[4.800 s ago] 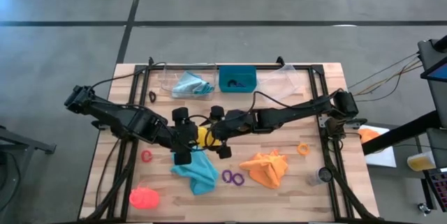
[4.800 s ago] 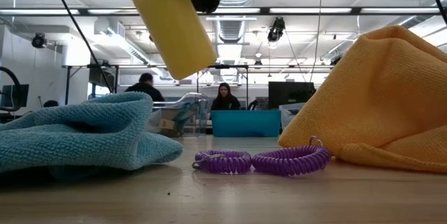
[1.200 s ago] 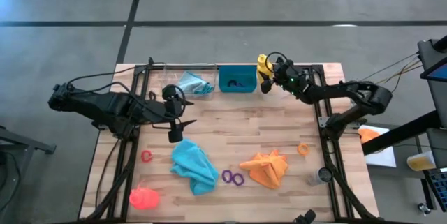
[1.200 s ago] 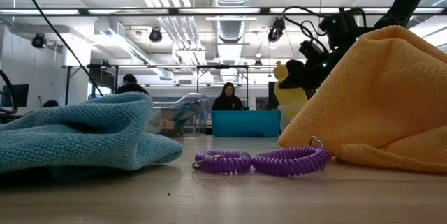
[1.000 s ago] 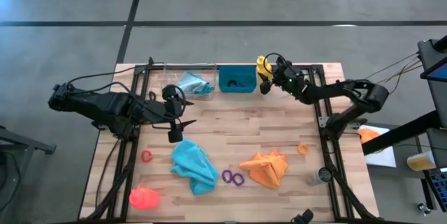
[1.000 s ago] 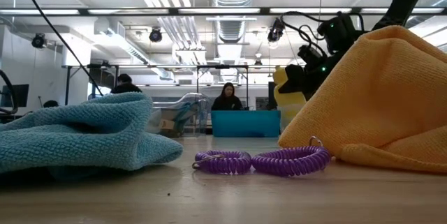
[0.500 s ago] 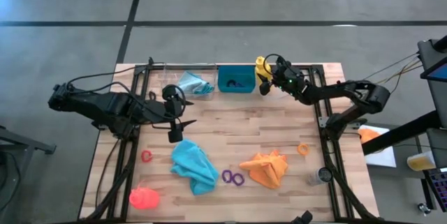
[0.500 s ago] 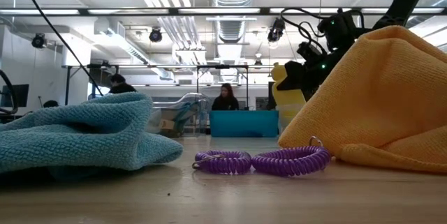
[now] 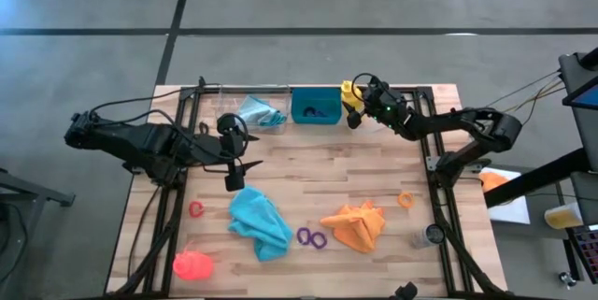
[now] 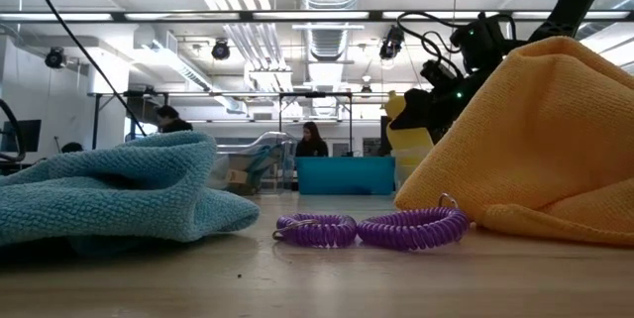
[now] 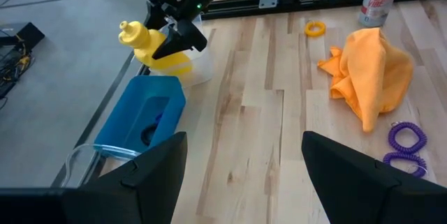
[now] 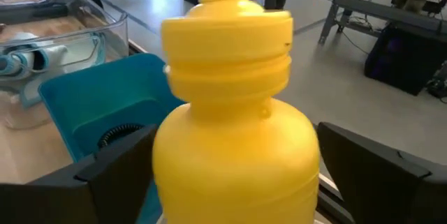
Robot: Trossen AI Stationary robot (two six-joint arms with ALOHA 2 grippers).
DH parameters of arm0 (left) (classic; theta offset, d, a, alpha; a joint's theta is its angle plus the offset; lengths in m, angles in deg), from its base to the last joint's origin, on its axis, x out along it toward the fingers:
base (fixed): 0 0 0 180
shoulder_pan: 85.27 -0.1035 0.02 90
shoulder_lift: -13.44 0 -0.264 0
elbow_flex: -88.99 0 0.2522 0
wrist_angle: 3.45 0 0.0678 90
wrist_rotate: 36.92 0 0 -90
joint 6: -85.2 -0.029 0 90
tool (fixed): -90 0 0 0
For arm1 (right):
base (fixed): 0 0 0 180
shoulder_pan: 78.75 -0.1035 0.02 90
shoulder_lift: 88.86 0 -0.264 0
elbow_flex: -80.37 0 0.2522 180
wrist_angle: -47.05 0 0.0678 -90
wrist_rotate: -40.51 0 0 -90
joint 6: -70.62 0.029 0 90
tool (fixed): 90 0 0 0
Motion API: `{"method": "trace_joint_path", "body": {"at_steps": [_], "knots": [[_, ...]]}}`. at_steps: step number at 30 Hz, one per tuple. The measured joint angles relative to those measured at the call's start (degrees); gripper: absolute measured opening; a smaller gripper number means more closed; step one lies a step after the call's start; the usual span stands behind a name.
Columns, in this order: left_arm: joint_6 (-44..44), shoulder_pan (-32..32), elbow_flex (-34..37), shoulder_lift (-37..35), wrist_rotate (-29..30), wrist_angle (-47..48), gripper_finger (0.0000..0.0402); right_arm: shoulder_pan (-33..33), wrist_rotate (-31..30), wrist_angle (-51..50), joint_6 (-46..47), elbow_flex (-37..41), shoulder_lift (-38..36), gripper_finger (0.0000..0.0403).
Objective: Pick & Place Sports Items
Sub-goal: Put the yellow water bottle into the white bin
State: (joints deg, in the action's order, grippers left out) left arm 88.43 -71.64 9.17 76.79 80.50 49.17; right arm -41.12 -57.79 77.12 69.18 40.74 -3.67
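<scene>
The right end effector [image 9: 352, 108] has just let its fingers spread; a second ago they were clamped on the yellow bottle [image 9: 349, 94], which now stands between the parted fingers with a gap showing on each side, in the clear plastic tray [image 11: 199, 67] just beside the teal bin [image 9: 317, 106]. That reads as the release, so this bottle looks placed. The left end effector [image 9: 233, 161] waits well apart, fingers spread and holding nothing, with the teal cloth [image 9: 260, 222] close below it on the tabletop [image 9: 374, 164].
</scene>
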Motion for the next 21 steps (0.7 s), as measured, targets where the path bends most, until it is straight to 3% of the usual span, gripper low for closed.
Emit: {"method": "trace_joint_path", "body": {"at_steps": [21], "knots": [[0.4, 0.0, 0.0, 0.0, 0.0, 0.1, 0.0285, -0.4, -0.3, -3.7, -0.7, 0.0, -0.5, 0.0373]]}}
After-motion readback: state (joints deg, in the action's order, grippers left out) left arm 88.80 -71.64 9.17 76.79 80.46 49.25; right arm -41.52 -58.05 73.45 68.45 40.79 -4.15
